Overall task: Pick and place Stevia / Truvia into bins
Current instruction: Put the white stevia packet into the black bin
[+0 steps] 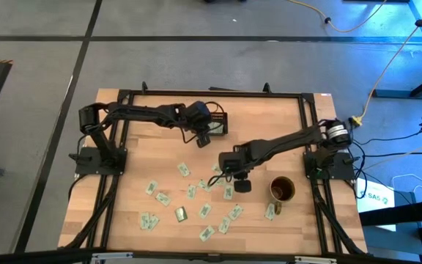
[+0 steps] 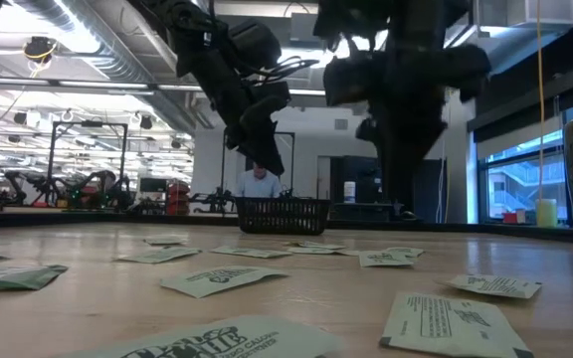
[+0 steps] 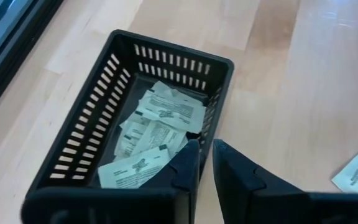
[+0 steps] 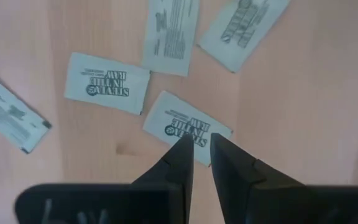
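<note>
Black slatted bin stands at the far middle of the wooden table, with several Stevia packets already lying inside it. Left gripper hovers at the bin's near rim, its fingers drawn close with only a narrow gap between them and nothing visibly held. Moving rightward, the remaining loose packets lie scattered across the near half of the table. Right gripper hangs above this scatter, far nearer to it than the left, jaws likewise narrowly parted and empty. Directly beyond its fingertips lies one packet, flat on the wood, its long axis running obliquely across the line of the fingers. A brownish mug stands just to the right.
</note>
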